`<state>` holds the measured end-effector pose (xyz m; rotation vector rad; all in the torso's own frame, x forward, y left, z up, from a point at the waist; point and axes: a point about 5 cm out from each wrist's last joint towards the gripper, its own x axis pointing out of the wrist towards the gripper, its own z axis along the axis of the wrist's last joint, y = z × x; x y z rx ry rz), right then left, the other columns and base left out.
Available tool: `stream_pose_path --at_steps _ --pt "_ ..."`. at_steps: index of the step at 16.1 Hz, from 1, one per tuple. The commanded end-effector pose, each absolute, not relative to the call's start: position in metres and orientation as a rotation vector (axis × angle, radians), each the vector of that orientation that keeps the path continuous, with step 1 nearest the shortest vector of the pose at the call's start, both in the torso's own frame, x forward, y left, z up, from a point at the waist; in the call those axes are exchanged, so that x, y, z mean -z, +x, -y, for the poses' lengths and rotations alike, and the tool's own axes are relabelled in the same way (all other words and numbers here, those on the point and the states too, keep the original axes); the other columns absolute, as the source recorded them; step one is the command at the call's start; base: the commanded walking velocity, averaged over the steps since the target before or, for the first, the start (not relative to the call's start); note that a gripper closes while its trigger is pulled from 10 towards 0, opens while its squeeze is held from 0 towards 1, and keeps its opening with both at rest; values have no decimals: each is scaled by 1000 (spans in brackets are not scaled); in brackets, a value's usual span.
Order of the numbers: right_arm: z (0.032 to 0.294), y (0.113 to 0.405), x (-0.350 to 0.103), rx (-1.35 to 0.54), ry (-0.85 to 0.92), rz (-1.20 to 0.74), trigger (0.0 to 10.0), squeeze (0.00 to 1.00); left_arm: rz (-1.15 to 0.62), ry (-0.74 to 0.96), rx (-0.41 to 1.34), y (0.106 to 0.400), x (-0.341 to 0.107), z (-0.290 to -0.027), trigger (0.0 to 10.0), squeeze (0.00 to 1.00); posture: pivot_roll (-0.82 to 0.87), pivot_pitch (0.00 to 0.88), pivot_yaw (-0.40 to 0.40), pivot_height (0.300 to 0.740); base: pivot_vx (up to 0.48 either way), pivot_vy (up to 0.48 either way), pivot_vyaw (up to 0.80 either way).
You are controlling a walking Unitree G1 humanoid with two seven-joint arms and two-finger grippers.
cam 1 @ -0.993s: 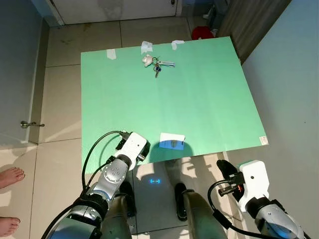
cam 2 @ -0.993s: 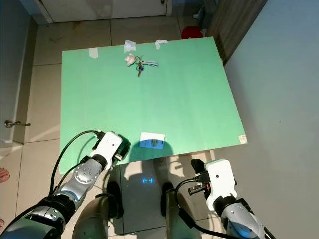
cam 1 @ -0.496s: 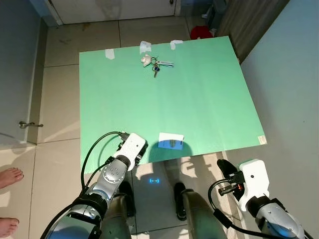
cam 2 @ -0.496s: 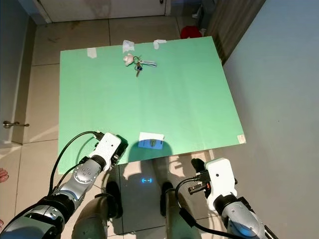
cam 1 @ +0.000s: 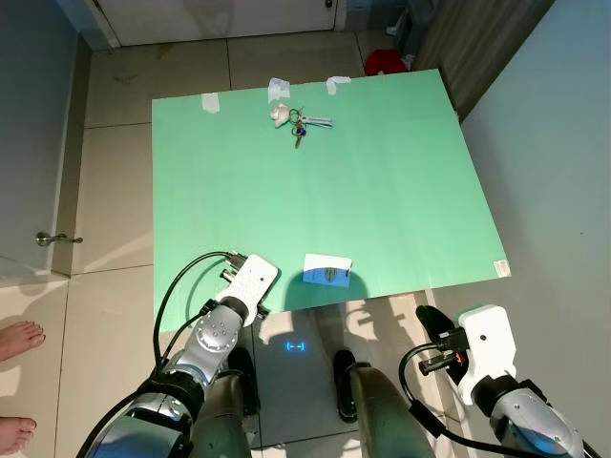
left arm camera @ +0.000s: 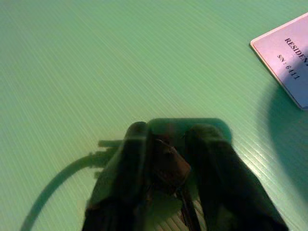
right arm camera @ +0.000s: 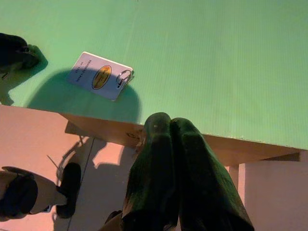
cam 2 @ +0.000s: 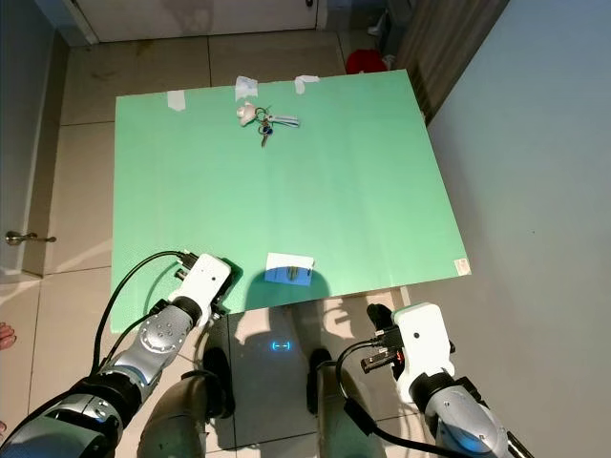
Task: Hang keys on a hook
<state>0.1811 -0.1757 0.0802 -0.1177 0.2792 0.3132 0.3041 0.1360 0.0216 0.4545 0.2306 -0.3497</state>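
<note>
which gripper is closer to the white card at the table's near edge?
Left. The left gripper sits over the green table just beside the white card; the right gripper hangs off the table, below its near edge.

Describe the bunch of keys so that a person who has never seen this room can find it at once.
Look at the big green table top above the tiled floor. Near its far edge, just below two white tape pieces, lie the keys. Unlike the flat white card at the near edge, they are a small metal cluster with a pale fob.

One key bunch (cam 1: 300, 121), one card (cam 1: 327, 269).
</note>
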Motion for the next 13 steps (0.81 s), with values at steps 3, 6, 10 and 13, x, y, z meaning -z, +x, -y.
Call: stream_pose_path --at_steps 3,6,10,13 --pt "176 177 -74 -310 -105 -314 10000 0 -250 441 343 296 -14 -141 0 0 -357 411 -19 740 0 0 0" --pt "175 178 -74 -311 -104 -315 10000 0 -235 423 334 298 -17 -142 0 0 -355 413 -18 740 0 0 0" --pt "176 178 -74 -311 -103 -317 10000 0 -215 398 315 298 -20 -144 0 0 -348 414 -20 740 0 0 0" --pt "176 179 -73 -311 -102 -319 10000 0 -173 378 293 304 -29 -146 0 0 -345 414 -21 740 0 0 0"
